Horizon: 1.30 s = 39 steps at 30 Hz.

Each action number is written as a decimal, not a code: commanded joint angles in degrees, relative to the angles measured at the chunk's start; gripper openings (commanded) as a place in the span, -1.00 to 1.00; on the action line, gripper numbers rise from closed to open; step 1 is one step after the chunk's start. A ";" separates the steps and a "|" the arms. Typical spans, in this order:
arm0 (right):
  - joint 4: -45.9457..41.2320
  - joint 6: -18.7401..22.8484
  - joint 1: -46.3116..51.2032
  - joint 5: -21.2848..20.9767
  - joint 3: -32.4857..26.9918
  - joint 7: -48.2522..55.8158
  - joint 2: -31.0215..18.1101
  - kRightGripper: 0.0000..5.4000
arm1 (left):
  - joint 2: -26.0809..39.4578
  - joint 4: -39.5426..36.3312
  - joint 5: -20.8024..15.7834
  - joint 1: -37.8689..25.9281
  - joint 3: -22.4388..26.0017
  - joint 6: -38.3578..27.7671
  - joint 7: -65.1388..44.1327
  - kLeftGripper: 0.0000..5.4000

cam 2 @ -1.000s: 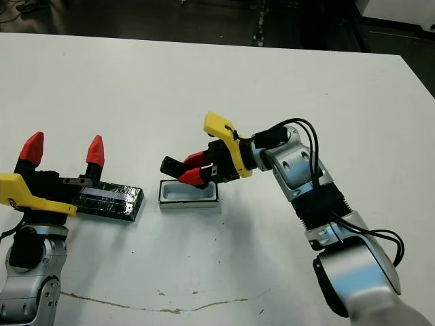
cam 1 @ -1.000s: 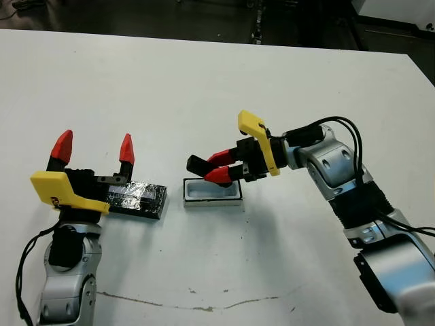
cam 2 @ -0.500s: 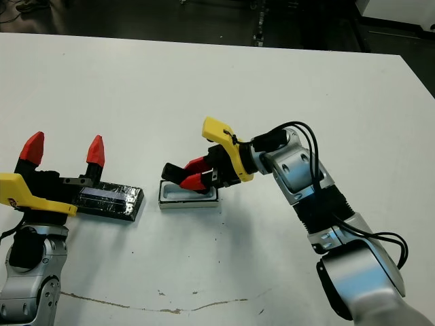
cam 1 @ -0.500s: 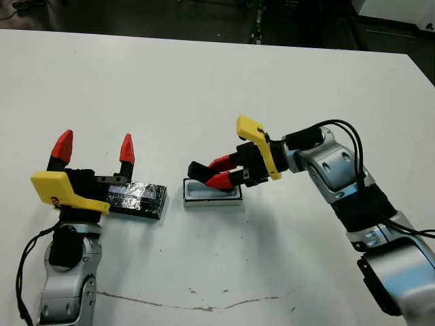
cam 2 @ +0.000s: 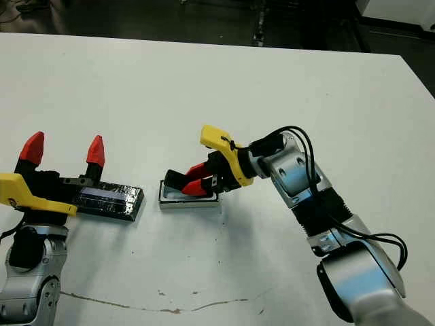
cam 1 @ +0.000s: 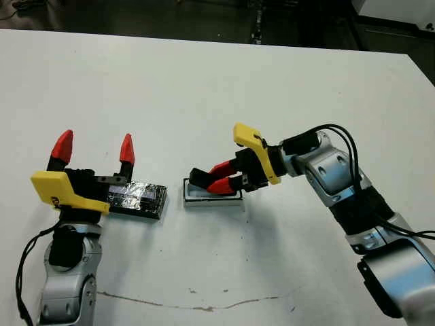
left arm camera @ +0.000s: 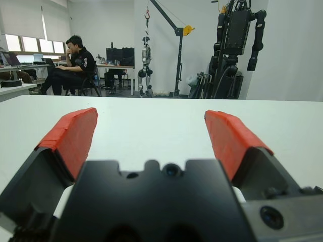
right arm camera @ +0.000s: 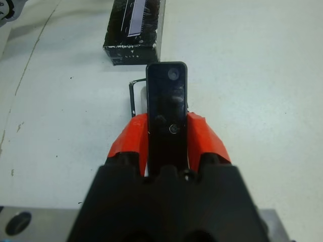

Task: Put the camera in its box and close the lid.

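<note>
At the left, the left gripper (cam 1: 94, 151) stands with its two red-tipped fingers spread wide apart and pointing up; nothing is between them and they touch nothing. Its black body sits just over the near end of the lid (cam 1: 139, 199), a single black slab with a crinkled shiny top that lies flat on the white table (cam 1: 204, 88).

Just to the right of the lid, with a narrow strip of table between them, lies the box (cam 1: 197, 197), one shallow white tray, uncovered.

Over the box, the right gripper (cam 1: 213, 178) reaches in from the right. Its two red fingers are clamped on the camera (right arm camera: 166, 106), one on each side of the flat black bar, whose free end sticks out past the fingertips toward the lid. The camera hangs tilted, low above the hollow of the box; whether it touches the tray cannot be told.

One lid, one box, one camera and two grippers are in view.

Far beyond the table, the left wrist view shows one seated person (left arm camera: 73, 65).
</note>
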 commanded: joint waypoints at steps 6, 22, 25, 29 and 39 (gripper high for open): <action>0.44 -0.78 -0.03 -0.79 -0.30 -0.03 -1.62 -0.38 | 0.04 0.45 -0.44 0.70 0.14 0.08 -0.31 1.00; 1.06 -1.23 -1.45 -1.76 0.24 2.13 -3.23 -0.38 | -0.26 0.13 0.61 1.02 -0.01 0.29 0.46 1.00; 0.67 -1.92 -1.28 -2.42 0.45 1.99 -3.65 -0.38 | -0.23 -0.06 0.97 1.15 -0.06 0.39 0.63 1.00; 0.57 -1.83 -1.07 -2.38 0.44 2.14 -3.88 -0.38 | -0.46 -0.27 0.61 1.32 -0.13 0.62 0.69 1.00; 0.54 -3.41 -0.91 -3.49 1.44 2.14 -4.61 -0.38 | -0.45 -0.49 1.16 1.41 -0.29 0.62 1.05 1.00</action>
